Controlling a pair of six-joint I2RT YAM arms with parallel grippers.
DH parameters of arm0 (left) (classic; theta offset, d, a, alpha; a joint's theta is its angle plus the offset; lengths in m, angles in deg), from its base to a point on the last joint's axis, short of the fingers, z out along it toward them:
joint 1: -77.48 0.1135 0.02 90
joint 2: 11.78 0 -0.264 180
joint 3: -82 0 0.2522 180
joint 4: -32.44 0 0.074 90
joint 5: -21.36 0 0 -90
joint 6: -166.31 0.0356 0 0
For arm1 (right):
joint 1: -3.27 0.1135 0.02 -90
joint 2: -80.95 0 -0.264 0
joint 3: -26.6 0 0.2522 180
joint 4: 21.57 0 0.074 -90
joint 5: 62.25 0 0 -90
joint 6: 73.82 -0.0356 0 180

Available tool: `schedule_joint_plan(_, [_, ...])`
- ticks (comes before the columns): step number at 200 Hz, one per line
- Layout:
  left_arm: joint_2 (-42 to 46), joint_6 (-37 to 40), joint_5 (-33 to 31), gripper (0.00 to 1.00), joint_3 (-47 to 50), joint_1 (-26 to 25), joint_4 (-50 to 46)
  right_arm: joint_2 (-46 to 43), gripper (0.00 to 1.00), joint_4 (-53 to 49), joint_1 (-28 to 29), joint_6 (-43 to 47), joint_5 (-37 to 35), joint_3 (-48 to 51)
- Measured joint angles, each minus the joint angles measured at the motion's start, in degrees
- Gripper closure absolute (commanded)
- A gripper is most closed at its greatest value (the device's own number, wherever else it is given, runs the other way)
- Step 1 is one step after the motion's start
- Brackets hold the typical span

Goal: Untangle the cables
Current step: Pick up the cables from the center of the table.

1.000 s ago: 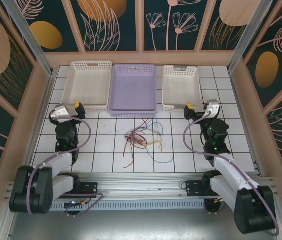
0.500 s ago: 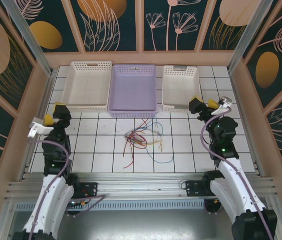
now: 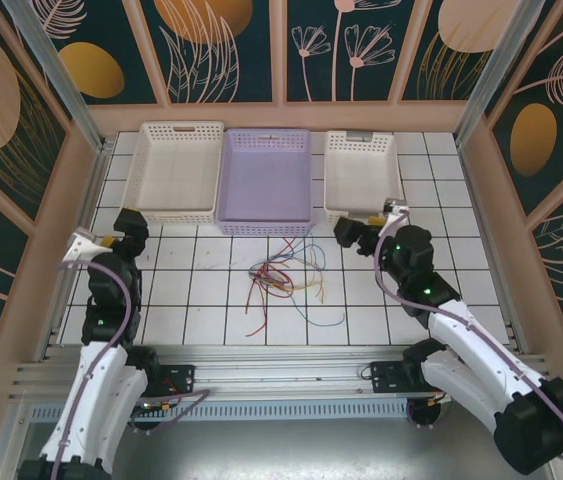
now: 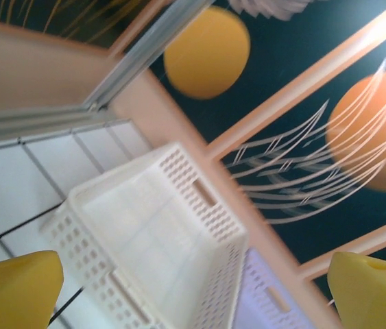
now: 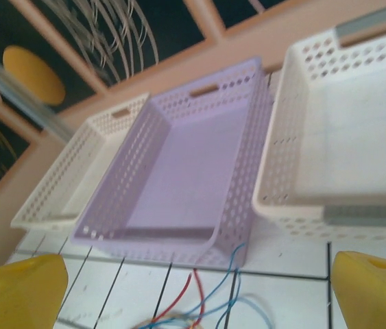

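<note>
Two sets of jaws, both spread wide and empty: the right jaws have swung in from the right edge of the desk (image 3: 211,310) to just before the right white basket (image 3: 333,180), facing the cables (image 3: 286,275), while the left jaws keep near the left edge. Cables lie tangled mid-desk, just in front of the lilac basket (image 3: 266,222), untouched. We judge a first pick is being lined up.
</note>
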Motion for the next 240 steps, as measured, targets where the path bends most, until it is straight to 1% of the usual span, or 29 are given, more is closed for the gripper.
schedule_joint_plan(22, [-7.39,0.63,3.72,0.01,-4.02,0.00,-4.39,2.86,0.01,-1.03,5.42,0.76,-2.84,-1.07])
schedule_joint_plan(47, [-11.34,2.10,7.06,0.02,-5.18,-0.24,-8.17,6.71,0.01,-1.09,10.84,0.96,-4.85,-2.62])
schedule_joint_plan(67, [-12.79,3.67,7.19,0.01,-5.44,-1.88,-11.04,10.58,0.01,-1.33,14.45,0.94,-6.43,-4.11])
schedule_joint_plan(85, [-13.49,5.09,6.56,0.01,-5.73,-5.18,-13.22,13.84,0.01,-1.77,16.65,0.52,-7.17,-5.03])
schedule_joint_plan(147, [-16.26,6.82,4.50,0.02,-6.27,-14.34,-16.41,21.22,0.04,-3.41,18.05,-3.30,-6.99,-6.93])
schedule_joint_plan(167, [-16.26,6.97,4.11,0.01,-6.27,-17.59,-16.55,22.77,0.06,-4.22,18.34,-4.33,-6.69,-7.67])
schedule_joint_plan(174, [-16.26,6.95,4.15,0.04,-6.23,-18.51,-16.55,23.23,0.07,-4.55,18.43,-4.76,-6.51,-7.89])
schedule_joint_plan(196, [-16.90,6.88,4.31,0.04,-6.16,-21.73,-16.50,25.27,0.09,-4.76,18.95,-5.70,-5.86,-8.22])
schedule_joint_plan(240, [-20.90,5.66,3.98,0.05,-5.62,-30.80,-16.50,31.89,0.13,-6.67,21.29,-7.04,-6.23,-8.35])
